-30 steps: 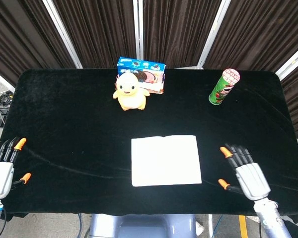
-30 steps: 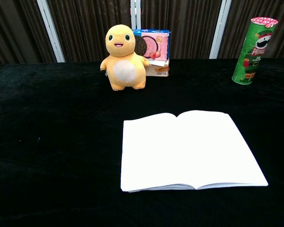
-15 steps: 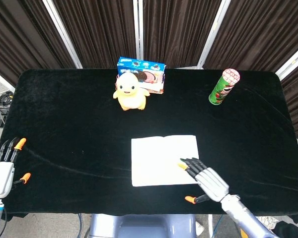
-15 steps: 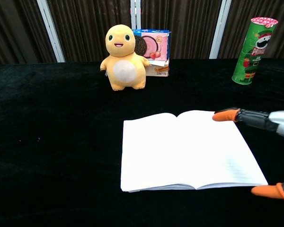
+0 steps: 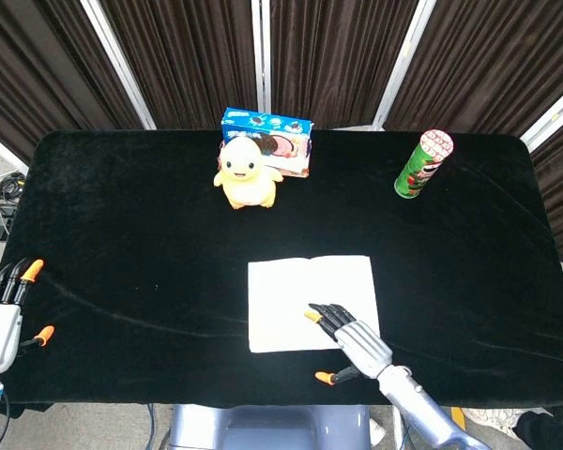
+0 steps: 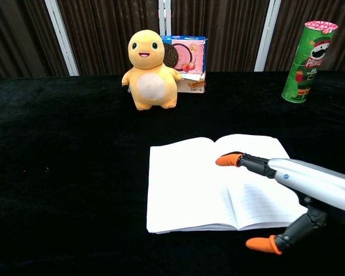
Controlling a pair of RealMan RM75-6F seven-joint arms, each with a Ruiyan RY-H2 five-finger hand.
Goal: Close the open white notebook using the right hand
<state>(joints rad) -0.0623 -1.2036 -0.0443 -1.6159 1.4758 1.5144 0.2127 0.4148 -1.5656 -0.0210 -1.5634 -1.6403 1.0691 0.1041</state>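
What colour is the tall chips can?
The chips can is green with a pink-and-white patterned lid, clearest in the chest view.

- The right robot hand (image 5: 349,338) is stretched flat with its fingers straight and close together, the thumb held out to the side, holding nothing.
- The left robot hand (image 5: 0,314) is at the near left edge of the tabletop (image 5: 122,234), fingers extended, thumb apart, holding nothing.

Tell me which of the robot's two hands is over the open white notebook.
The right hand, stretched above the open white notebook's right page. The left hand sits at the table's far left edge.
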